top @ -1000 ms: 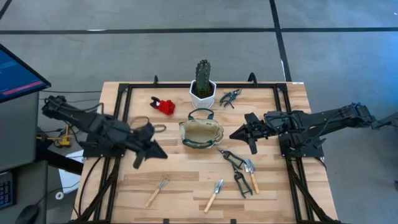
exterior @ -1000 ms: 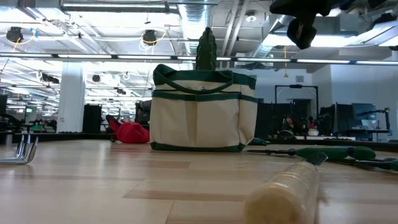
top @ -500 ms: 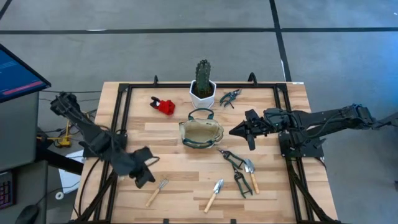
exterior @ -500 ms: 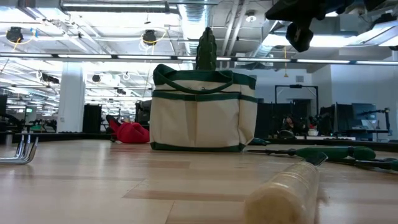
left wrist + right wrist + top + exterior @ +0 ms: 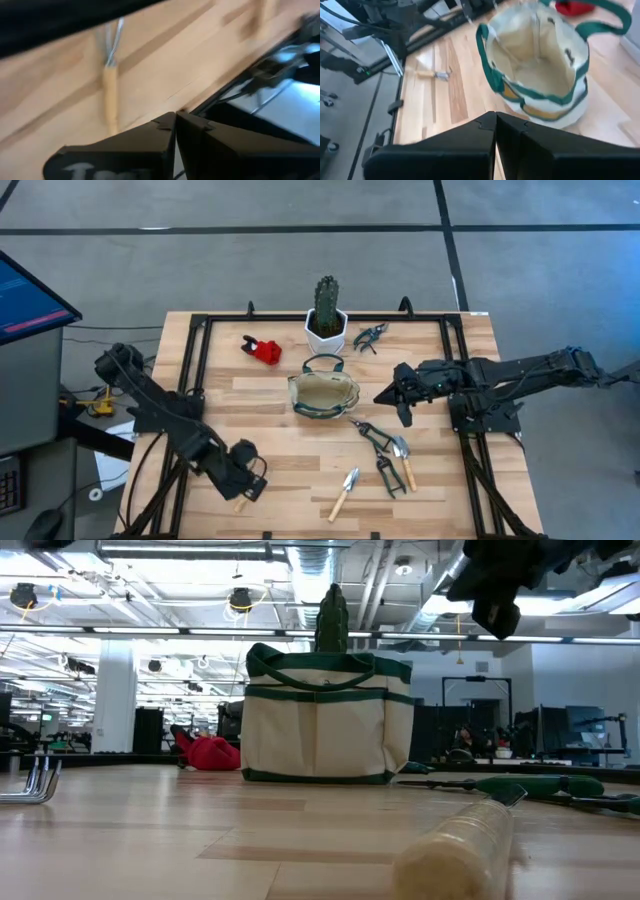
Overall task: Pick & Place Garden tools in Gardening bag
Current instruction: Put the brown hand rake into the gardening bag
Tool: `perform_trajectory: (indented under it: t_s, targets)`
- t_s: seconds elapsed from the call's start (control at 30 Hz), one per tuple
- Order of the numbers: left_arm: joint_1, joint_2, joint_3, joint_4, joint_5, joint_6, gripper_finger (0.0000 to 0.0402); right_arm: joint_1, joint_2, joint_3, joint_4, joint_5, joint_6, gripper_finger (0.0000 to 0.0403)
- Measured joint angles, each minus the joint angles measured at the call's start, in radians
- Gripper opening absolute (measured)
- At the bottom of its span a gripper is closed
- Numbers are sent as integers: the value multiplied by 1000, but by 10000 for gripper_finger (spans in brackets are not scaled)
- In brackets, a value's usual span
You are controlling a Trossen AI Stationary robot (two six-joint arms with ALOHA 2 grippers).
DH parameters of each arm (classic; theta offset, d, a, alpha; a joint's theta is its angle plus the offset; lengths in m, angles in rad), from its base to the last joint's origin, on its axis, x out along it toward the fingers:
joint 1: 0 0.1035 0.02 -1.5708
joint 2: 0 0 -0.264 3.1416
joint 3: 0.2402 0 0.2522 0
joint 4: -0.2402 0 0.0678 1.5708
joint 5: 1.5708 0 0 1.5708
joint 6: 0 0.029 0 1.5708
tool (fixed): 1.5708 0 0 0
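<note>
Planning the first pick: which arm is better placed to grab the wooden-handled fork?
Left. The left tool hangs right over the wooden-handled fork at the table's front-left. The right tool waits beside the gardening bag, across the table.

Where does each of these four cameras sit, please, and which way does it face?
High view: overhead, looking straight down on the table, both arms, the bag and the tools.
Low view: at table-top height, looking level at the bag; an arm hangs in from above.
Left wrist view: on the left arm, over the wooden-handled fork; its shut jaws show at the bottom.
Right wrist view: on the right arm, facing into the bag; its jaws are shut.
Shared: the bag shows in the high, low and right wrist views.
</note>
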Motion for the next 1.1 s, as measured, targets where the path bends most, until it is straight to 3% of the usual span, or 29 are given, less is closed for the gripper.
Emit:
perform_trajectory:
  t_s: [0.1, 0.43, 0.63, 1.1]
  targets:
    - [-18, 44, 0, 1, 42, -39, 1, 11, 0, 0, -7, 0, 1, 0]
    - [-34, 99, 0, 3, 39, -87, 2, 18, 0, 0, -5, 0, 1, 0]
    - [-34, 101, -34, 7, -36, -60, 9, 18, 0, 0, -5, 0, 1, 0]
    - [-19, 101, -140, 97, -5, -133, 118, 26, 0, 0, -20, 0, -1, 0]
